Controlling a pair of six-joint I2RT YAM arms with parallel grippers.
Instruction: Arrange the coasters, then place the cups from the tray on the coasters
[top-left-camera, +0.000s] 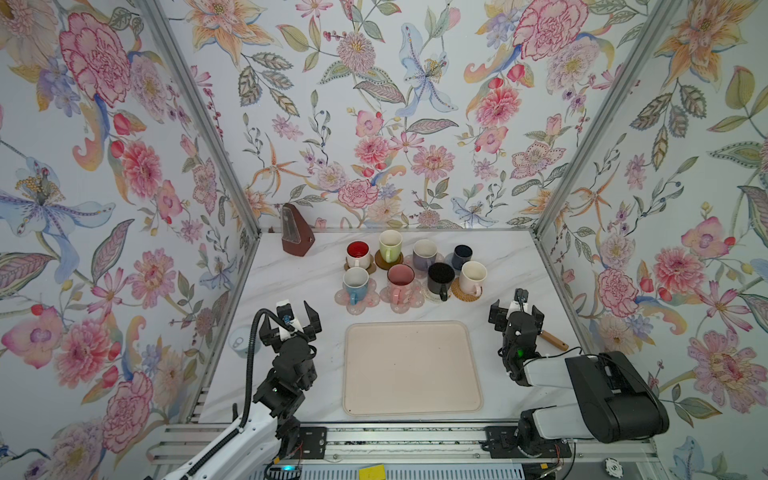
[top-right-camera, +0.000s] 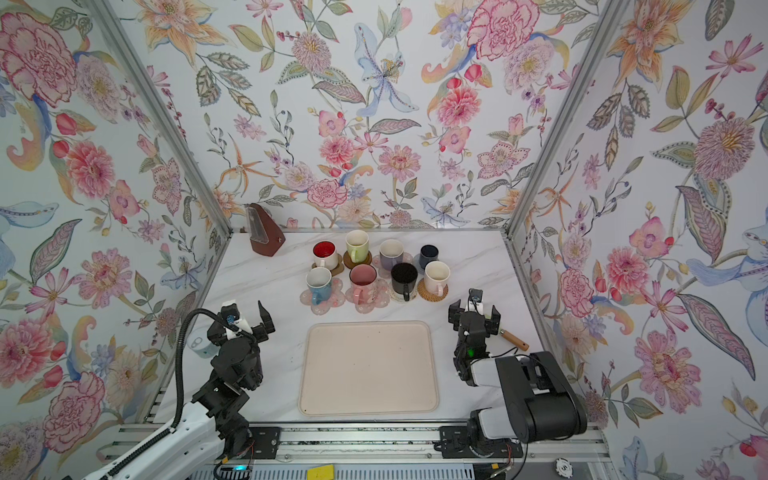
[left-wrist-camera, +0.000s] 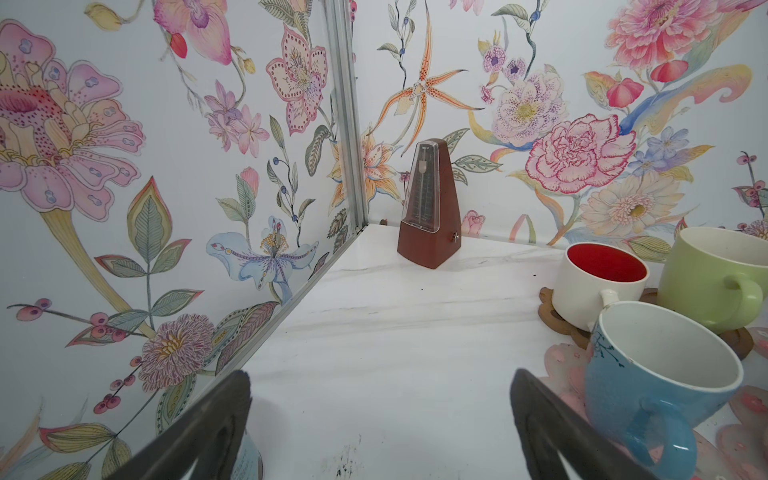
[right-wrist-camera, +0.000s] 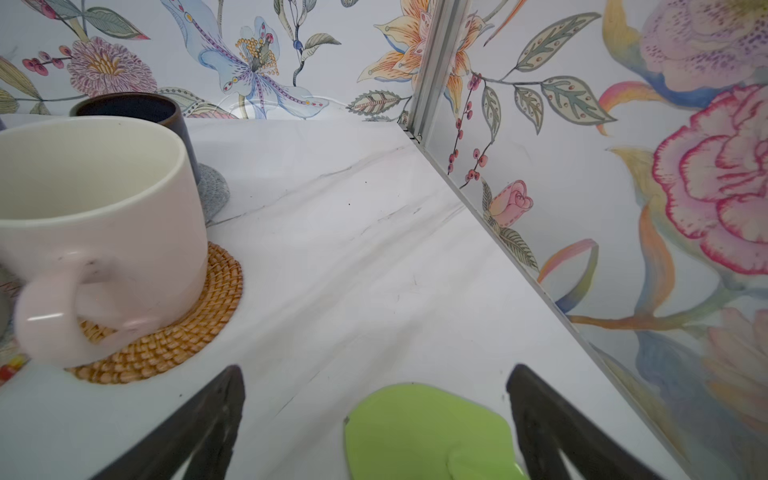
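Note:
The beige tray (top-left-camera: 411, 409) lies empty at the front middle in both top views. Behind it several cups stand in two rows, each on a coaster. The red-inside white cup (top-left-camera: 358, 254), light green (top-left-camera: 390, 245), lavender (top-left-camera: 424, 254) and navy (top-left-camera: 462, 255) form the back row. In front are blue (top-left-camera: 355, 284), pink (top-left-camera: 401, 280), black (top-left-camera: 440, 278) and cream (right-wrist-camera: 95, 199), the cream one on a tan woven coaster (right-wrist-camera: 174, 345). My left gripper (top-left-camera: 286, 315) hangs open left of the tray, holding nothing. My right gripper (top-left-camera: 516, 311) hangs open right of the tray, holding nothing.
A brown metronome (top-left-camera: 296, 230) stands in the back left corner. A small white can (top-left-camera: 241, 341) sits by the left wall beside my left arm. A green spatula blade (right-wrist-camera: 424, 432) with a wooden handle (top-left-camera: 555, 340) lies under my right gripper. Flowered walls close three sides.

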